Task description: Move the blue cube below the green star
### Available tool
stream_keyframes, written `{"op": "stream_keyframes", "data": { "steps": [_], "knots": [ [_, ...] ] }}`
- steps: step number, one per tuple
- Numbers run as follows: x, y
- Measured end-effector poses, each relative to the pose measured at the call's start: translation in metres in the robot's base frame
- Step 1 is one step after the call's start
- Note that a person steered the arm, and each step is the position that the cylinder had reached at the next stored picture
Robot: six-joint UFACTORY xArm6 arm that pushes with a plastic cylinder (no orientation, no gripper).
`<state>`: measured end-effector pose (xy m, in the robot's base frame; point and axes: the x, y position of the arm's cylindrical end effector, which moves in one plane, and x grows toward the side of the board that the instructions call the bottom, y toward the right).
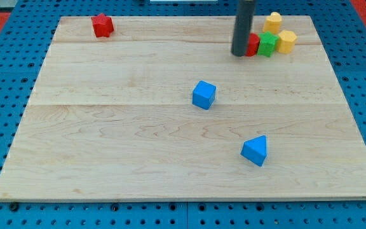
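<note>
One pale wooden board (107, 140) is lying on a blue pegboard table (5, 63). My tip (241, 53), grasping nothing, is resting beside the red block, while the blue cube (203, 95) is sitting mid-board, well apart, toward the view's bottom-left.

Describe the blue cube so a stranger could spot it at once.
On the wooden board, look near the middle, below and to the view's left of my tip. The blue cube sits alone there; the other blue block, nearer the view's bottom right, is wedge-shaped.
</note>
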<state>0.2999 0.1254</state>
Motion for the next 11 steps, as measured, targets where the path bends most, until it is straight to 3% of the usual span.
{"op": "stream_keyframes", "data": {
  "steps": [1, 2, 3, 4, 5, 6, 7, 8, 10, 11],
  "knots": [
    [-0.006, -0.010],
    [0.054, -0.020],
    [0.146, -0.021],
    [0.164, -0.082],
    [0.142, -0.129],
    [0.110, -0.113],
    [0.110, -0.044],
    [0.136, -0.018],
    [0.068, 0.013],
    [0.059, 0.029]
  ]
}}
